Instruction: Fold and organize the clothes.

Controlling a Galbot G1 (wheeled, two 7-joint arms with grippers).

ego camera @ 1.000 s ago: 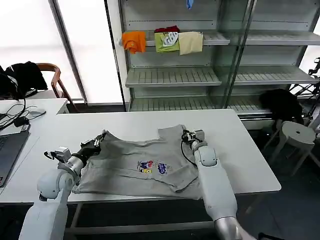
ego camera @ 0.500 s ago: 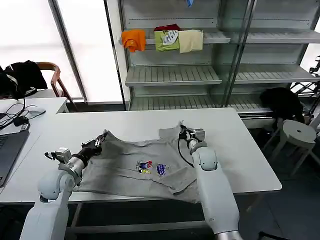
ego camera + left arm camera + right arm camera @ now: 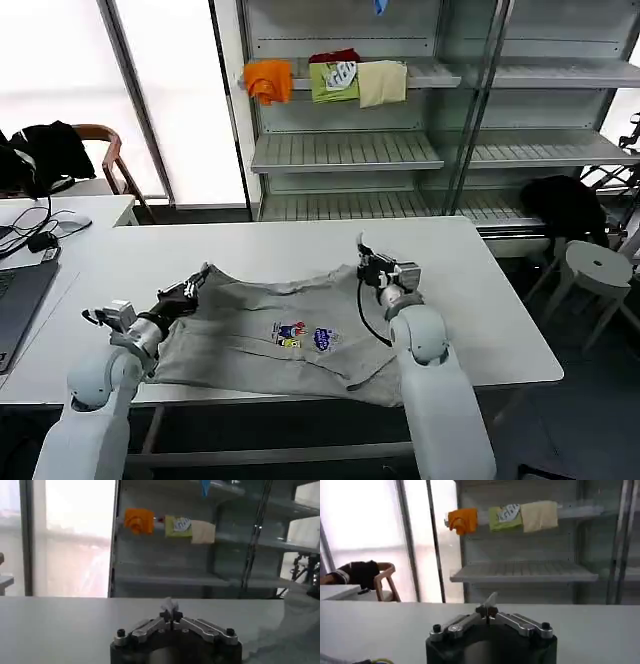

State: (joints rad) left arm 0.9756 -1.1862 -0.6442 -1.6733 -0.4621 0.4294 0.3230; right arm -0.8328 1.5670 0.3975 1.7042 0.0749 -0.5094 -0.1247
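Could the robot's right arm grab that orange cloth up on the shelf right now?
Probably not. The right gripper is shut on the grey T-shirt on the table, and the orange cloth sits high on the shelf beyond it.

Both arms carry smooth, rounded shells in glossy white-grey, thick at the upper segments and tapering toward the wrists. Wrist sections are black with metal fittings. A black cable loops along the right forearm. The left gripper (image 3: 171,616) and right gripper (image 3: 489,611) each have a black rounded housing, two silver linkage bars with a black screw at each outer end, and small black fingers (image 3: 165,615).
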